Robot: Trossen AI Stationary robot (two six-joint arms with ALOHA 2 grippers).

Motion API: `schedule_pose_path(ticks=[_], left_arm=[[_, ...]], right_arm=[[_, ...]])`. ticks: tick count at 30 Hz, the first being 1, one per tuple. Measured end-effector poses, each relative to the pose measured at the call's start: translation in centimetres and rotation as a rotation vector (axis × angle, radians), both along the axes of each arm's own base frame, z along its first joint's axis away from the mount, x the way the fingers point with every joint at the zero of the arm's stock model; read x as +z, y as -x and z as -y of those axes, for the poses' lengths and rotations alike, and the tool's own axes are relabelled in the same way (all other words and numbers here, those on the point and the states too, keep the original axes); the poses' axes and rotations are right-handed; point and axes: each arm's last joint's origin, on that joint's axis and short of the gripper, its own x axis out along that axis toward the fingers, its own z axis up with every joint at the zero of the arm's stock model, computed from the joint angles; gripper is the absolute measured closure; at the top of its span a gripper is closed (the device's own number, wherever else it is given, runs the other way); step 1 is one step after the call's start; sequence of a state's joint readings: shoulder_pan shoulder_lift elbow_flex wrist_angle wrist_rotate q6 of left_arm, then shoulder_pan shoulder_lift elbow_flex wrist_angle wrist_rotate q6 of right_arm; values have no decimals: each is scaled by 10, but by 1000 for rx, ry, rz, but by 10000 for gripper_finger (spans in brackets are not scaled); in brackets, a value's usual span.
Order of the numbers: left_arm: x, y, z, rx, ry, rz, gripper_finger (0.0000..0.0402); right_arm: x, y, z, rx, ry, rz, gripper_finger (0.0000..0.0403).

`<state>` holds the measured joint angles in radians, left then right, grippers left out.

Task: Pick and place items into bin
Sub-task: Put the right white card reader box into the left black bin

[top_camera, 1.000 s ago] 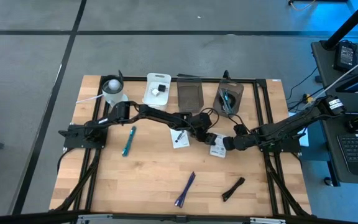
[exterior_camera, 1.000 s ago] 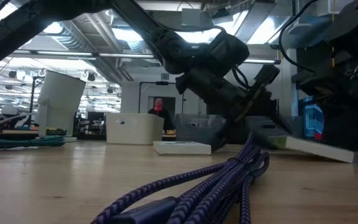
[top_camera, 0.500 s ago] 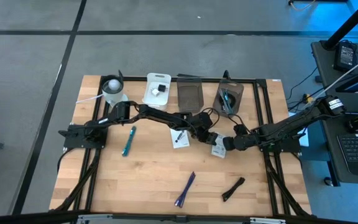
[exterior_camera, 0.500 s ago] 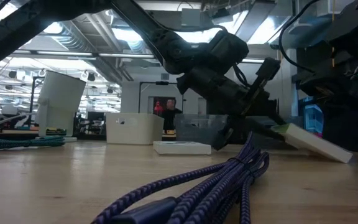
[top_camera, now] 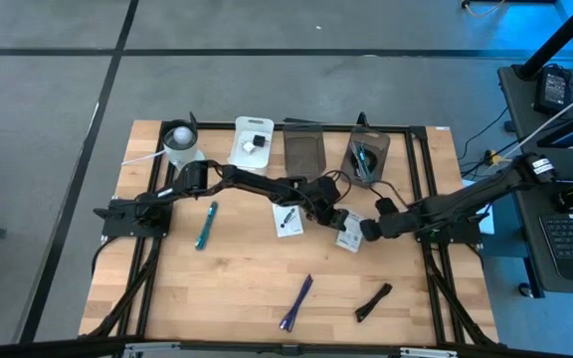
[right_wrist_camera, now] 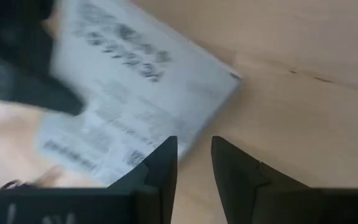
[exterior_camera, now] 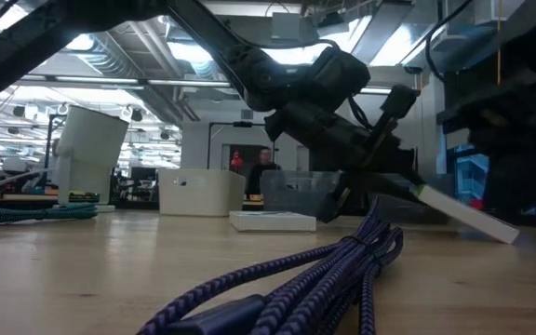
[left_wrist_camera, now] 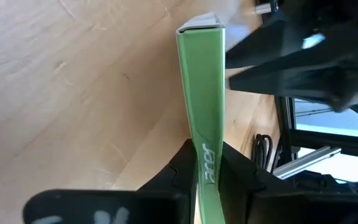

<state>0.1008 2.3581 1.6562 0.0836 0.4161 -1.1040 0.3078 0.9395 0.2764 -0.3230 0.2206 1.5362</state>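
A thin white printed box with a green side [top_camera: 350, 237] lies right of the table's middle. It also shows in the left wrist view [left_wrist_camera: 201, 81], the low view [exterior_camera: 459, 212] and the right wrist view [right_wrist_camera: 135, 93]. My left gripper [top_camera: 338, 221] [left_wrist_camera: 205, 158] is shut on it. My right gripper [top_camera: 370, 230] [right_wrist_camera: 194, 149] stands just right of the box, its fingers a little apart and empty, with the box's corner in front of the tips. A teal cable [top_camera: 206, 225], a purple cable [top_camera: 296, 301] and a black piece [top_camera: 373, 301] lie flat on the table. My left gripper pinches the box between its two fingers, one on each broad face, with the green side [left_wrist_camera: 206, 171] showing between them. The fingers come slanting down from the table's left. The box is tilted, its held end raised and its other end [exterior_camera: 502, 233] down at the table.
A flat white box with a dark tool pictured on it [top_camera: 288, 221] lies just left of the left gripper. A white bin [top_camera: 251, 142], a clear bin [top_camera: 303, 151] and a bin with items [top_camera: 366, 154] stand along the far edge, and a white cup [top_camera: 179, 142] at the far left.
My left gripper has tipped the box up: its held end has risen and it has turned edge-on in the low view, while its other end stays low at the table. My right gripper has drawn back a little toward the table's right edge.
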Motion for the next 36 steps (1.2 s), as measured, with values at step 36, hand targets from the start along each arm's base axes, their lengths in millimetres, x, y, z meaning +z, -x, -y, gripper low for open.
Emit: schedule_pose_path(ticks=[36], left_arm=[[167,90,-128,100,-640,138,369]], right_arm=[[29,22,8,-21,3,173,301]])
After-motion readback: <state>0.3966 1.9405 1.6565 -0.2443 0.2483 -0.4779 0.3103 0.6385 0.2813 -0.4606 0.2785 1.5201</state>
